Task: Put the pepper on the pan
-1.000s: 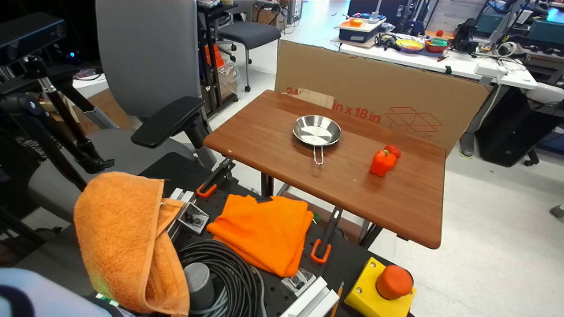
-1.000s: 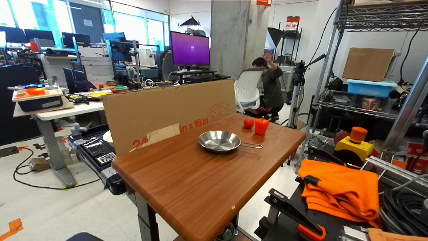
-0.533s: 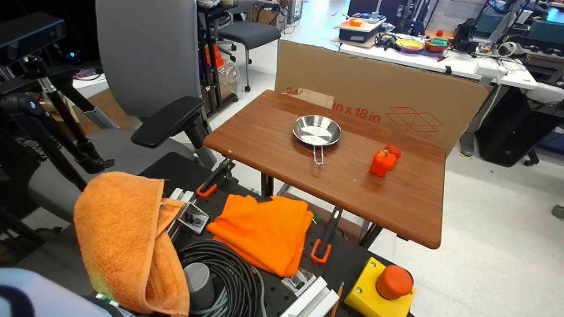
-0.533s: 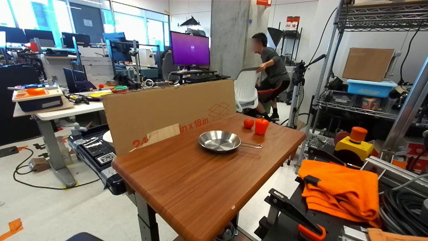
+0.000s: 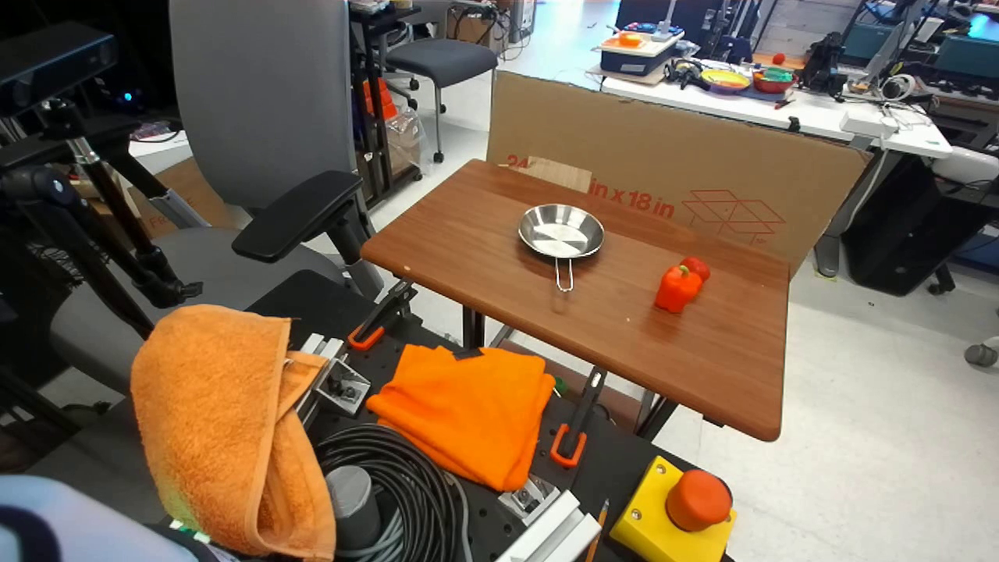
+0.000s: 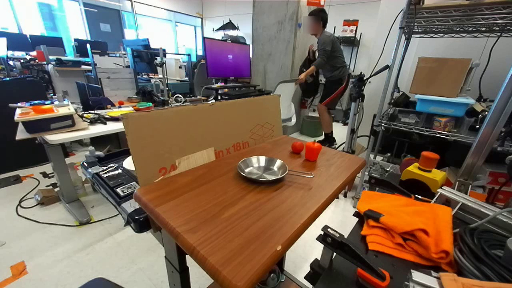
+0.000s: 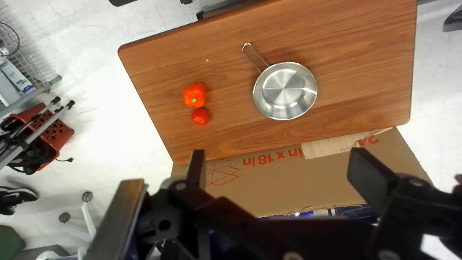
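Jaws spread wide, nothing between them, well above the worktop (image 7: 343, 54); neither exterior view catches them. Guess they hang back like this so the wrist view covers pick and drop spots together.

Pepper (image 7: 194, 94) is on the worktop ahead of the jaws, in line with the one on the wrist view's left, well apart from it. Stands upright on its base, stem up, so a top-down pick looks natural. Plain red piece (image 7: 200, 116) sits just beside it, on the side nearer the jaws; touching or barely apart, can't tell from these angles. As the jaws are turned now they'd come down on the pepper's two free flanks, so I'd keep that wrist angle, else one jaw may land on the red piece.

Pan (image 7: 285, 90) lies flat ahead of the jaws, between their two lines, bowl up, nothing in it. Its wire handle (image 6: 302, 172) points away from the jaws and toward the pepper's side, but a straight carry to the bowl should miss it.

Cardboard (image 7: 274, 186) stands along the worktop edge nearest the jaws, probably a backstop. Task reads as not started: next is reach over, down, grip
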